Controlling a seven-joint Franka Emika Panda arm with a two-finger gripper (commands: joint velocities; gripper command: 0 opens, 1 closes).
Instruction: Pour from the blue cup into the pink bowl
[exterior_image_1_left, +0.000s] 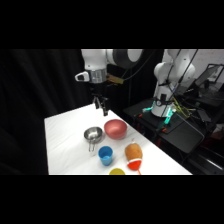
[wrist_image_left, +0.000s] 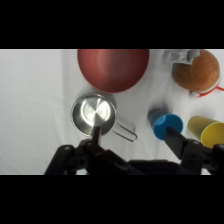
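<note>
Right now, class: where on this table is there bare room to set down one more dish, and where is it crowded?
Bare: the table's broad strip beside the metal bowl. Crowded: the pink bowl, blue cup, orange-brown object and yellow cup cluster closely, with only narrow gaps between.

Side view looks down across the table (exterior_image_1_left: 65, 135) from afar; wrist view looks straight down, close, sharing the bowl (wrist_image_left: 113, 69) at twelve o'clock.

Shiny metal bowl (wrist_image_left: 93, 113), matt plastic pink bowl (wrist_image_left: 113, 69) and blue cup (wrist_image_left: 166, 125).
</note>
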